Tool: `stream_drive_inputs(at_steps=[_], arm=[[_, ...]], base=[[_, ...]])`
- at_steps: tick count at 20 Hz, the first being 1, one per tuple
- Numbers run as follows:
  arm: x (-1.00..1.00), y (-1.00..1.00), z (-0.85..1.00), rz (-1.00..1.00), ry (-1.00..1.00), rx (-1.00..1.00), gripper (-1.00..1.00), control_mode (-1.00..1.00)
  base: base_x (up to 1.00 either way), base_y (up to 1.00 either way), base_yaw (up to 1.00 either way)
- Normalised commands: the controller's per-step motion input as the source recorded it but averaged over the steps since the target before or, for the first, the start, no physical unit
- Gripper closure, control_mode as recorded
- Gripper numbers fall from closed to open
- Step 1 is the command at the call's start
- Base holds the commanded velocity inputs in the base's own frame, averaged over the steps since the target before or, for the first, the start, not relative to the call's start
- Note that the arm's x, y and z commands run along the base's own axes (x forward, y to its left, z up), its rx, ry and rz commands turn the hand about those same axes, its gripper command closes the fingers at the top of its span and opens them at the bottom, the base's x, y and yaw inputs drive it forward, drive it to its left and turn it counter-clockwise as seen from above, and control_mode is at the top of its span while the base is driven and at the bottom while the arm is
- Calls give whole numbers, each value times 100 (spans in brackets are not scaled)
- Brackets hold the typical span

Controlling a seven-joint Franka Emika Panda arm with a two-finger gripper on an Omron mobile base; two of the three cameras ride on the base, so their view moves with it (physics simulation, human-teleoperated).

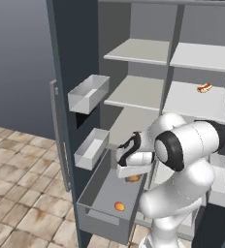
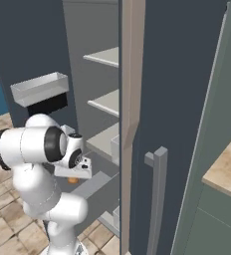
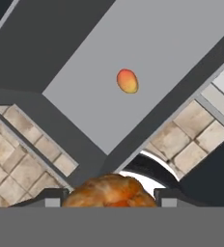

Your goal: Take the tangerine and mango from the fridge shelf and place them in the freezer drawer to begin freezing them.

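The gripper pinches the tangerine above the drawer (pulled open). The mango lies on its floor.

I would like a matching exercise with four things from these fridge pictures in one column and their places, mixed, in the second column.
Things:
1. yellow-orange oval mango with a reddish blush
2. dull-orange round tangerine
3. red-and-tan hot dog in a bun
4. pale rectangular door bin

Places:
A. between the fingers of the dark two-finger pincer
B. on a pale fridge shelf
C. on the floor of the open grey freezer drawer
D. mounted on the inside of the dark fridge door

Pairs: 1-C, 2-A, 3-B, 4-D
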Motion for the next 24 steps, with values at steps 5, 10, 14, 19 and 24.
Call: stream_drive_inputs(at_steps=[5, 10, 14, 19, 24], arm=[[8, 13, -37, 0, 0, 0, 100, -100], [24, 16, -46, 0, 0, 0, 100, -100], [39, 12, -33, 0, 0, 0, 100, -100], [34, 10, -39, 0, 0, 0, 100, -100], [34, 13, -55, 0, 0, 0, 100, -100]], base=[[0, 0, 0], [0, 0, 0], [0, 0, 0], [0, 0, 0], [0, 0, 0]])
